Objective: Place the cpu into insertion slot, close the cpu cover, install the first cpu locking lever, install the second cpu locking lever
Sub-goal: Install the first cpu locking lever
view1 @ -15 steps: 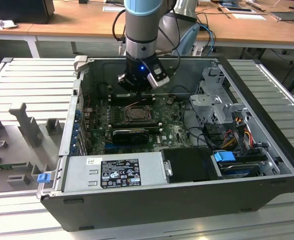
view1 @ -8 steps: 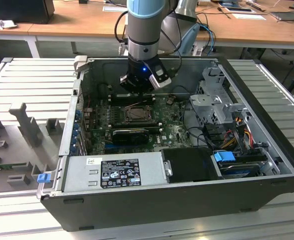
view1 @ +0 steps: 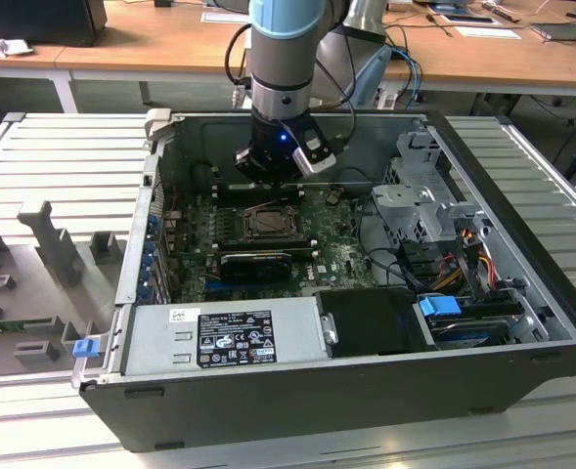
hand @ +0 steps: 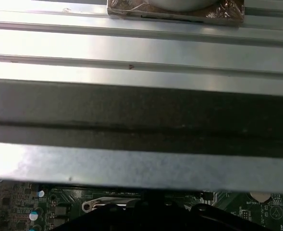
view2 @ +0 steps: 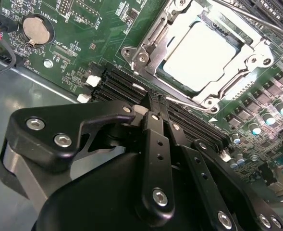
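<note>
The cpu [view2: 199, 55] is a pale square chip lying flat in the insertion slot [view1: 268, 223] in the middle of the green motherboard. The cpu cover [view2: 153, 43], a silvery metal frame with a square window, lies down over the chip's edges. A thin metal locking lever [view2: 189, 101] runs along the cover's side closest to my fingertips. My gripper [view2: 155, 96] is shut with nothing between its black fingers, its tips just above the memory slots beside that lever. In the exterior view my gripper [view1: 273, 176] hangs over the far side of the socket.
Black memory slots [view2: 127, 84] lie between my gripper and the socket. A coin battery [view2: 35, 30] sits on the board. The case holds a power supply [view1: 224, 332] at the front, a drive cage [view1: 424, 200] and cables at the exterior view's right. The case wall [hand: 141, 120] is close behind.
</note>
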